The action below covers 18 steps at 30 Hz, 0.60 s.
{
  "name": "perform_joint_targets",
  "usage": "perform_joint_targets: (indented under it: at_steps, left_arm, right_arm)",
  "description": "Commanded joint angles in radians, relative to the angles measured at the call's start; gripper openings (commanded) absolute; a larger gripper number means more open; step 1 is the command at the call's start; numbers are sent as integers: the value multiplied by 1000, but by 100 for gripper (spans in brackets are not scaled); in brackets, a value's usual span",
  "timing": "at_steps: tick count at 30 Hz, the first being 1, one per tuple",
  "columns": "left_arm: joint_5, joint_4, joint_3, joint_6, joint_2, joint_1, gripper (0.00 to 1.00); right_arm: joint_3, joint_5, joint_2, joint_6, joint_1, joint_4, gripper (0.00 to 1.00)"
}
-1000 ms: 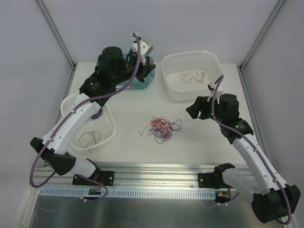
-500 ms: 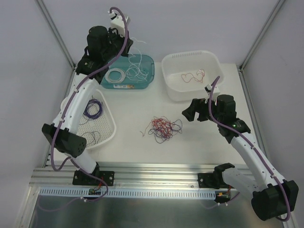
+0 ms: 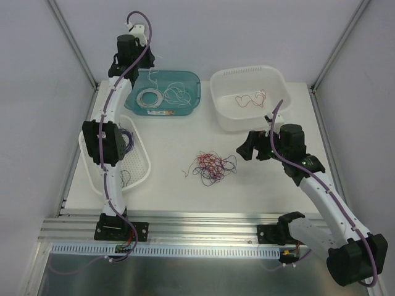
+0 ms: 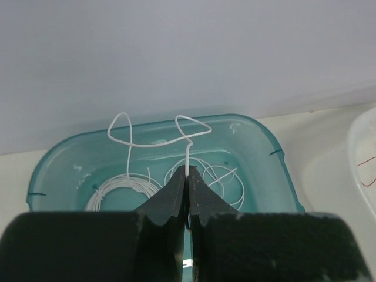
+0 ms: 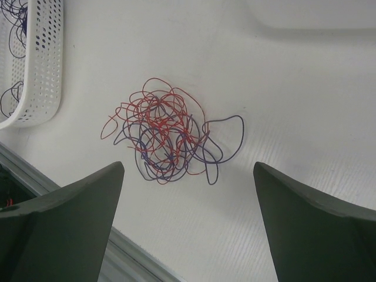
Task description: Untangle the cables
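The cables (image 3: pixel 211 166) are a loose clump of red and dark purple wires lying on the white table near its middle. They also show in the right wrist view (image 5: pixel 167 138). My right gripper (image 3: pixel 245 147) is open and empty, hovering just right of the clump, and the clump lies ahead of its jaws (image 5: pixel 188 165). My left gripper (image 3: pixel 148 61) is raised at the back, above the teal bin (image 3: pixel 196 83). It is shut (image 4: pixel 187 174) on a thin white wire (image 4: pixel 187 154) that curls up over the bin.
The teal bin (image 4: pixel 258 126) holds coiled white wires. A white tub (image 3: pixel 247 73) at the back right holds red wires (image 3: pixel 252 98). A white perforated basket (image 3: pixel 141 168) at the left holds dark purple wires (image 3: pixel 126 139). An aluminium rail runs along the near edge.
My left arm has swung down and back over the teal bin, bringing the white wire with it. My right gripper has stayed almost in place beside the clump.
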Motion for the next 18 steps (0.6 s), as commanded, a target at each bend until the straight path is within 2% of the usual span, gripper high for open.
perform_joint_targets:
  at_steps: [1, 7, 10, 11, 14, 15, 17, 18]
  left_arm:
    - [49, 51, 35, -103, 68, 16, 0]
    - [121, 55, -77, -150, 65, 18, 1]
    - [131, 60, -129, -140, 42, 18, 28]
    - [138, 58, -159, -137, 30, 18, 40]
    - [163, 61, -244, -135, -42, 18, 57]
    - [190, 63, -268, -135, -91, 18, 70]
    - [218, 65, -363, -125, -146, 13, 79]
    - [229, 66, -399, -117, -207, 5, 88]
  right_arm:
    - [24, 5, -6, -19, 9, -34, 97]
    - [23, 8, 4, -19, 7, -37, 97]
    - [27, -6, 23, -14, 10, -28, 97]
    - [29, -9, 33, -14, 10, -25, 97]
    - [37, -7, 47, -19, 19, -23, 97]
    - [41, -6, 64, -22, 24, -27, 97]
    - [55, -4, 83, -33, 30, -34, 97]
    - [60, -6, 105, -36, 36, -40, 97]
